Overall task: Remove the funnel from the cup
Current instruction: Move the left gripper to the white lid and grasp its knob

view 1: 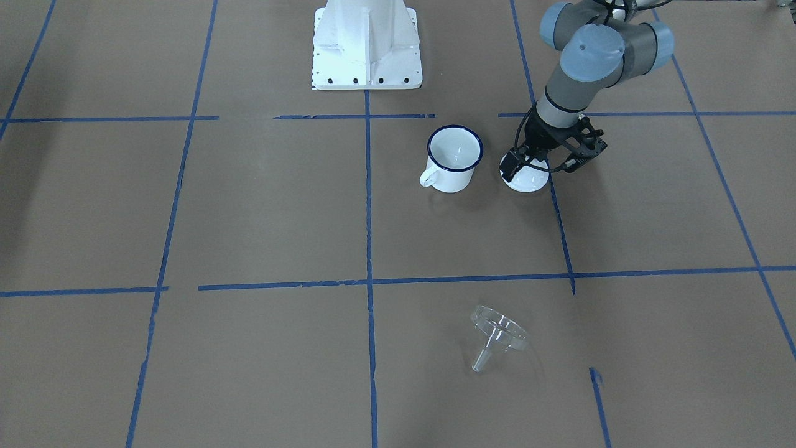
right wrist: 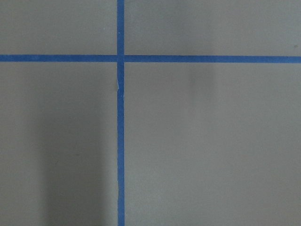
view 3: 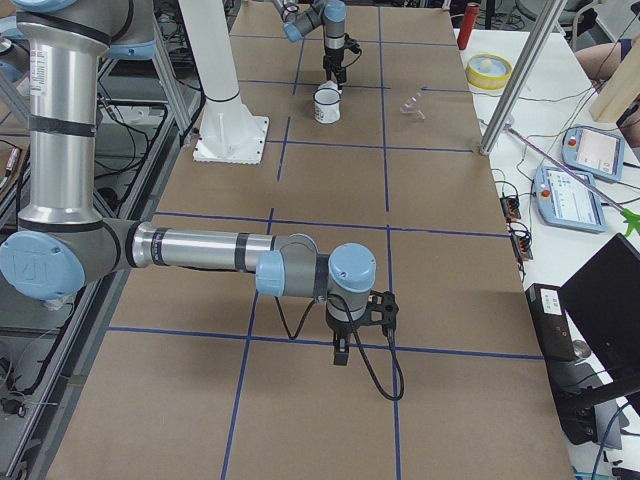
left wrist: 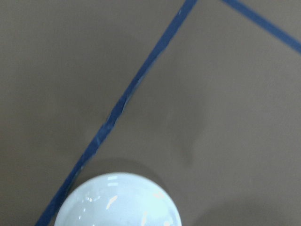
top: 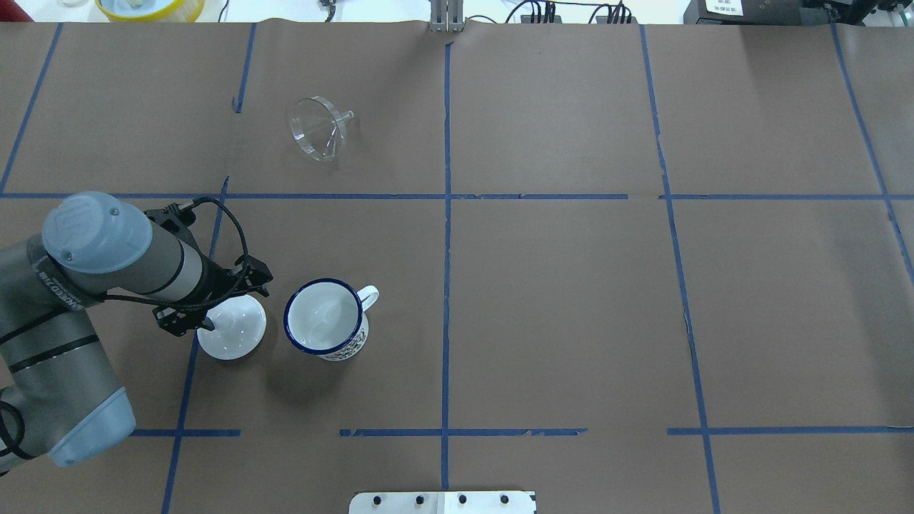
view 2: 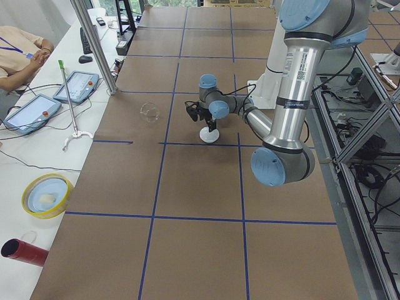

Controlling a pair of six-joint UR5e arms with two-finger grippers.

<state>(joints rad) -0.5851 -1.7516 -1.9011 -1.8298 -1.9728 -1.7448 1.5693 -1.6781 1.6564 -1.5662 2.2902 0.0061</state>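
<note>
Both task things are resting apart on the worktop (view 1: pixel 249 218): the funnel (view 1: pixel 497 331) is lying on its side, well away from the cup (view 1: pixel 455 163), which is standing upright. The left end effector (view 1: pixel 524 164) is hanging over a white lid (view 1: pixel 530 180) just beside the cup, and the right end effector (view 3: pixel 341 352) is pointing down far off; both are spread wide

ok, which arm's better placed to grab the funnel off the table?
Left, likely. The left gripper hangs over the white lid beside the cup, on the funnel's side of the table. The right gripper is off at the robot's right end, over bare paper and tape.
</note>
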